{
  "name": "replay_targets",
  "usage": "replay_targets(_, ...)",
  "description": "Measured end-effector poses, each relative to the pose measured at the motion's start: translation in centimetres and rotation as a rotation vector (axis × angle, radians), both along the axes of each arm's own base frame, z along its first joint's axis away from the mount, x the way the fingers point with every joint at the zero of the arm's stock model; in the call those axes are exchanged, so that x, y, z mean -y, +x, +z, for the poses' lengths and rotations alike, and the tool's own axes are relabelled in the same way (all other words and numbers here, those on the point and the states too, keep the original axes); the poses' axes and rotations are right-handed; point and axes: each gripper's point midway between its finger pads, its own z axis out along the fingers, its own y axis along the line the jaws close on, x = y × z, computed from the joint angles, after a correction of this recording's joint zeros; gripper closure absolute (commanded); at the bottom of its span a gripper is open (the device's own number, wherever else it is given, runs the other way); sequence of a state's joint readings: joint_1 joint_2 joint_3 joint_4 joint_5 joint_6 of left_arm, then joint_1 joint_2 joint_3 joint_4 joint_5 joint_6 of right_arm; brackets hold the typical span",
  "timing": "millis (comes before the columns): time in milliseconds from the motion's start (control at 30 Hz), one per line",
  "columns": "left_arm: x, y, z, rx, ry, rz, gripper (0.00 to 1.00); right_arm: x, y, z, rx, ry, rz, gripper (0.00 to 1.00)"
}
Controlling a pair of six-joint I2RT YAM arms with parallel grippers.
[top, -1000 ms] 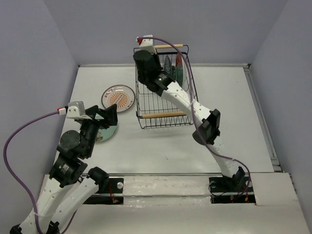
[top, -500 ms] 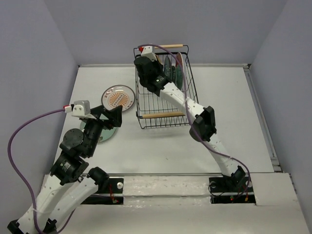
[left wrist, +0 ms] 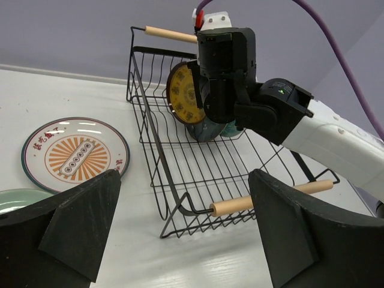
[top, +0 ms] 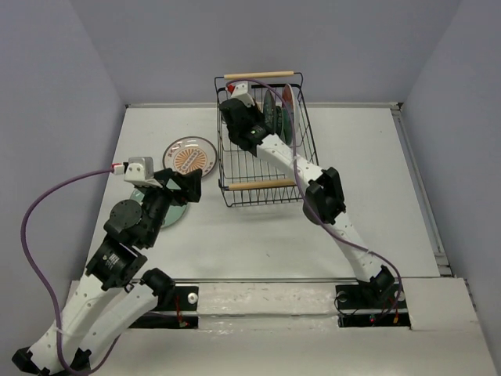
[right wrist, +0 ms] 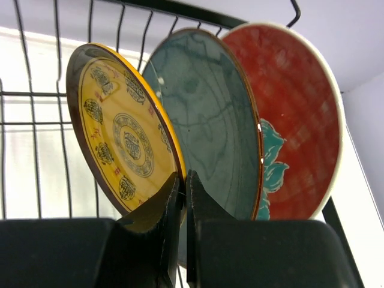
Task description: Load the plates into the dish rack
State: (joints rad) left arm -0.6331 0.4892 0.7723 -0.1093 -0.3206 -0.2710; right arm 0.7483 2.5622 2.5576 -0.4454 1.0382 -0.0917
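The rack [top: 235,168] stands on the desk [top: 360,164], with one wooden handle [top: 261,184] on its near end and another across its far end.

Three plates stand on edge inside the rack, close to its far end, leaning one against the next. Seen from the right wrist, they run from left to right: the yellow plate [right wrist: 120,138], the blue-teal plate [right wrist: 210,120] and the red plate [right wrist: 294,120]. The blue-teal plate overlaps only the left edge of the red one, and the yellow plate overlaps the left part of the blue-teal one.

The right arm reaches over the near handle and down into the rack. The right hand [right wrist: 183,175] is closed, its two fingers pinched together on the lower rim of the yellow plate.

Two plates lie flat on the desk outside the rack. The white plate [top: 190,157], which has an orange centre, is just left of the rack's left wall and does not touch it. The mint plate [top: 174,213] lies left of the rack's near-left corner and nearer the arm bases than the white plate. In the top view, the left arm partly hides it.

The left hand [top: 178,186] hangs above the desk to the left of the rack's near-left corner, over the far edge of the mint plate. Its fingers are spread wide and hold nothing, and they point toward the rack.
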Motion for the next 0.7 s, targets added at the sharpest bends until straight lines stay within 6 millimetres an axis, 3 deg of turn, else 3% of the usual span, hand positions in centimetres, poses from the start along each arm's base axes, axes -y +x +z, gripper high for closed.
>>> replay_targets(233, 0.2, 0.2, -0.3, -0.010, 0.008, -0.003, 0.01, 1.0, 0.4, -1.7, -0.027, -0.001, -0.019, 0.93)
replay_targets(700, 0.3, 0.3, -0.4, -0.014, 0.011, -0.006, 0.01, 0.7, 0.6, -2.5, -0.021, 0.046, -0.023, 0.93)
